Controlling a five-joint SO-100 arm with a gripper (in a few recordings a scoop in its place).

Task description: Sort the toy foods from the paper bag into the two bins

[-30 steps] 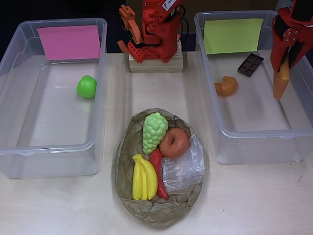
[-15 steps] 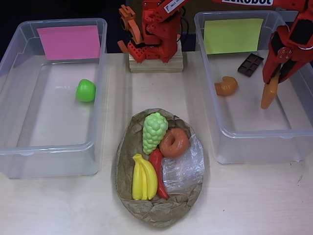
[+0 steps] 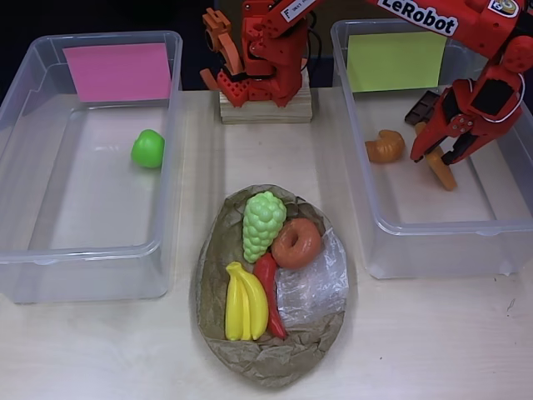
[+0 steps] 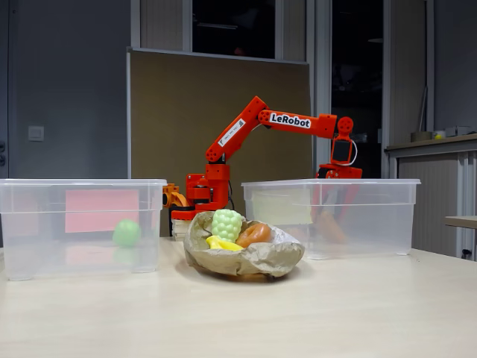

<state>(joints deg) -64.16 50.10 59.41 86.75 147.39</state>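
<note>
Bins first: pink-labelled bin (image 3: 87, 242) at the table's left edge holds the green apple (image 3: 147, 148) near its right wall; yellow-green-labelled bin (image 3: 433, 237) at the right edge holds the croissant (image 3: 385, 147) and chocolate bar (image 3: 419, 107) toward its back wall. Likely fruit one side, baked and sweet the other. Paper bag (image 3: 266, 358) sits between them near the front edge, carrying grapes (image 3: 263, 223), donut (image 3: 296, 243), bananas (image 3: 245, 303), chili (image 3: 268, 287). Gripper (image 3: 440, 168) hangs inside the right bin, fingers closed on an orange item.
</note>
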